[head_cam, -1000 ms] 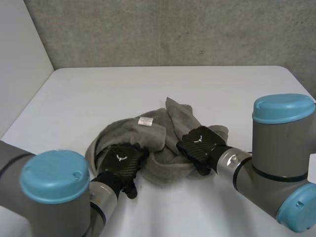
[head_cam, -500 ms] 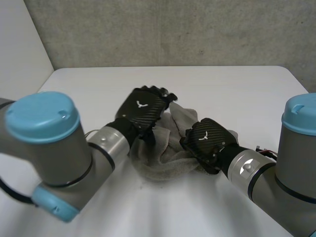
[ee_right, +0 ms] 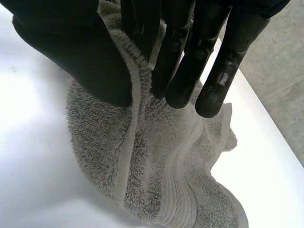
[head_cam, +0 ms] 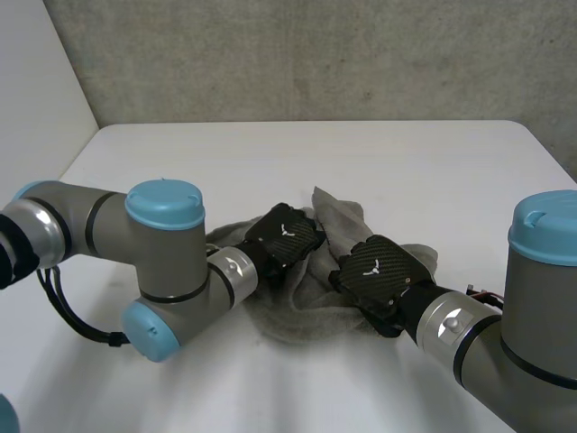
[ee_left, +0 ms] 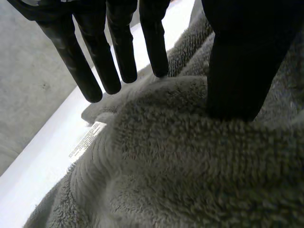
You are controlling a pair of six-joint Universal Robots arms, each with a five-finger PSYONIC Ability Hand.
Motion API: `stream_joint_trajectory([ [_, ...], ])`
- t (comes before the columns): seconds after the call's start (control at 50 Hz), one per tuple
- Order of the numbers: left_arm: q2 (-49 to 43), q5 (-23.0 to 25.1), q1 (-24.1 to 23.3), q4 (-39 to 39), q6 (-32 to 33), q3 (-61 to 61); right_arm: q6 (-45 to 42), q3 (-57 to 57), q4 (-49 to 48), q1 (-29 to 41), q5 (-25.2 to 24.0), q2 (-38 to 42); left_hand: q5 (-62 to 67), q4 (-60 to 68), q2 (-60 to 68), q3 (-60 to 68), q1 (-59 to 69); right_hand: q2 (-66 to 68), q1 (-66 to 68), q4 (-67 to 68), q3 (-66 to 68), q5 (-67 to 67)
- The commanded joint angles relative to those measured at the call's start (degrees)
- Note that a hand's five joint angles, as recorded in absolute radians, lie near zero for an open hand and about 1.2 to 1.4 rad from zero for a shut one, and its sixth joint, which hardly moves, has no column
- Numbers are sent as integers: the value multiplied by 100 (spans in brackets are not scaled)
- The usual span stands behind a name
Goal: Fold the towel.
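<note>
A crumpled grey towel point(head_cam: 302, 311) lies in a heap at the middle of the white table. My left hand point(head_cam: 287, 236) rests on the heap's left part. In the left wrist view its fingers point(ee_left: 78, 52) reach out straight just above the pile of the towel point(ee_left: 180, 166), the thumb tip touches the cloth, and a white label point(ee_left: 88, 138) shows past the fingertips. My right hand point(head_cam: 379, 268) is on the towel's right part. In the right wrist view its thumb point(ee_right: 80, 52) and fingers pinch a hemmed edge of the towel point(ee_right: 156, 161).
The white table point(head_cam: 361, 162) stretches bare behind the towel to a grey wall point(head_cam: 315, 54). My left arm's wrist point(head_cam: 162, 271) lies low over the table just left of the towel. The right arm point(head_cam: 532, 307) stands at the near right.
My left hand left the towel's near left edge, rose over its far side, then came down onto the heap's left part. The right hand kept its grip and barely shifted.
</note>
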Motion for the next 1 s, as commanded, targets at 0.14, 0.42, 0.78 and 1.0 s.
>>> stream_joint_trajectory([
  [0.14, 14, -87, -2, -64, 275, 275, -18, -211, -175, -182, 47, 95, 4793, 4787, 4776, 4777, 4792, 1048, 2404, 969, 1000, 1162],
  [0.42, 797, -1570, 516, 961, -706, 2787, 184, -3724, -1751, -139, 1372, 1123, 4793, 4787, 4776, 4777, 4792, 1261, 2617, 1181, 1213, 1374],
  [0.78, 2318, -2513, 1167, 1694, -2292, -348, 202, -2585, -2338, -138, 627, 851, 4793, 4787, 4776, 4777, 4792, 1261, 2617, 1181, 1213, 1374],
  [1.0, 1966, -2276, 1114, 1623, -2301, -3020, -115, -1785, -228, -191, -102, 1853, 4793, 4787, 4776, 4777, 4792, 1233, 2589, 1154, 1185, 1347],
])
